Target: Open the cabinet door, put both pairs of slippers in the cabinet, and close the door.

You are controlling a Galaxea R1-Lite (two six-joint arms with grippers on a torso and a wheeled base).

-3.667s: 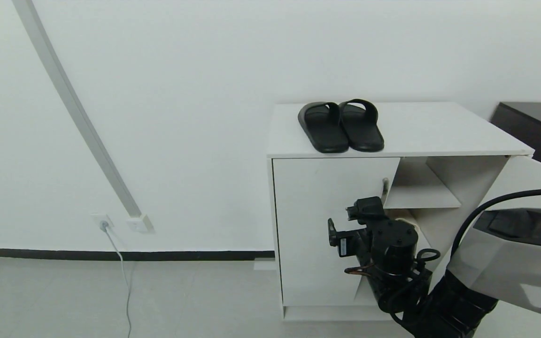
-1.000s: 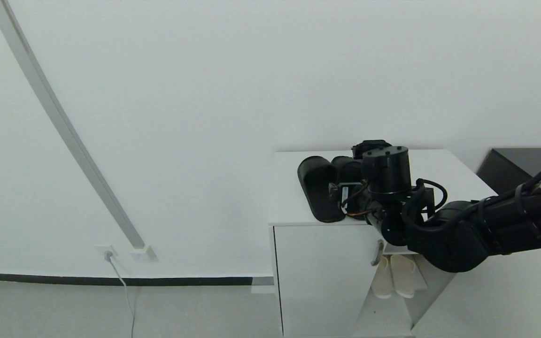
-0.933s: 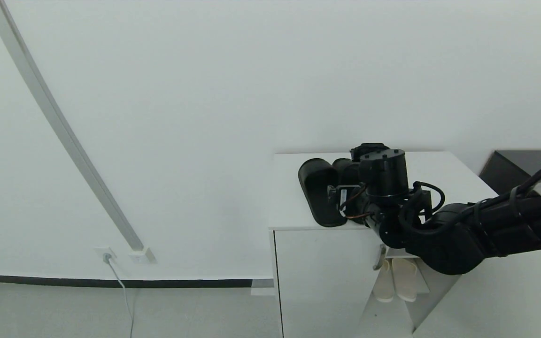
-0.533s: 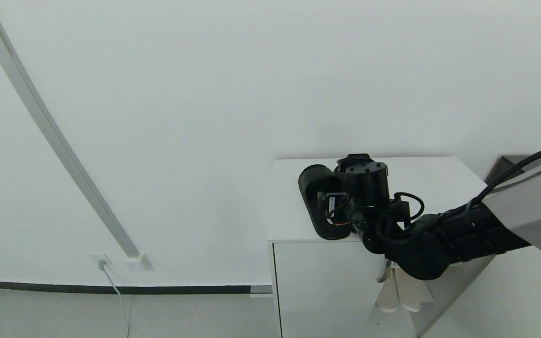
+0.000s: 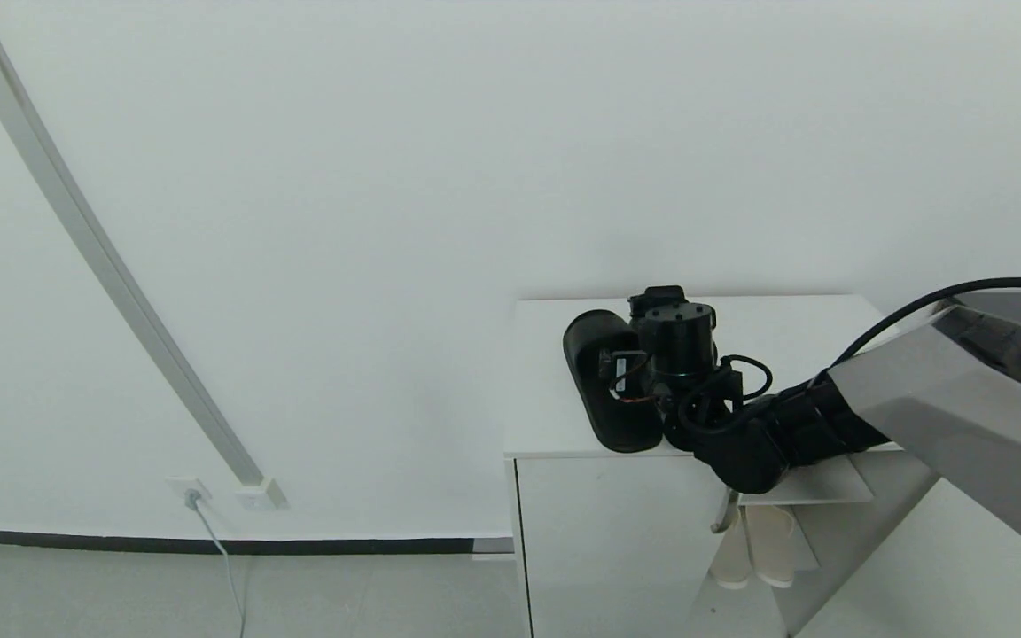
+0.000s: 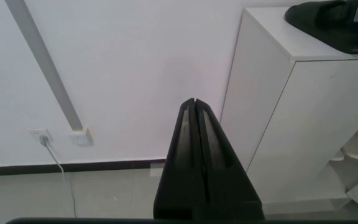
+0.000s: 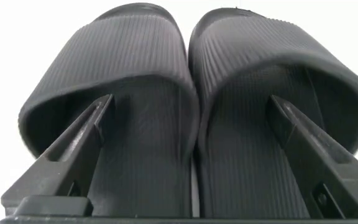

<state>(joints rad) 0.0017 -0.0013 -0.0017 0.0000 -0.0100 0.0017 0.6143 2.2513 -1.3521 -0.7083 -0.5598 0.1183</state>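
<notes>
A pair of black slippers [image 5: 610,394] lies side by side on the white cabinet [image 5: 794,328] top, toes toward the wall. My right gripper [image 7: 191,155] is open, with one finger [image 7: 73,155] over each slipper's footbed, just short of the straps. In the head view the right wrist [image 5: 677,350] covers the right-hand slipper. A pair of white slippers [image 5: 754,554] stands on a shelf inside the cabinet, behind the open right door [image 5: 962,567]. My left gripper [image 6: 194,106] is shut and empty, held at about cabinet-top height, in front and to the left of the cabinet [image 6: 272,124].
The cabinet's left door [image 5: 608,549] is closed, with a metal handle [image 5: 725,514] at its edge. A wall socket with a cable [image 5: 191,492] and a slanted grey duct [image 5: 94,248] are on the wall to the left. Bare floor [image 5: 209,594] lies left of the cabinet.
The head camera has risen. My right arm rose from the lower cabinet opening to the cabinet top, then pushed forward and left over the black slippers.
</notes>
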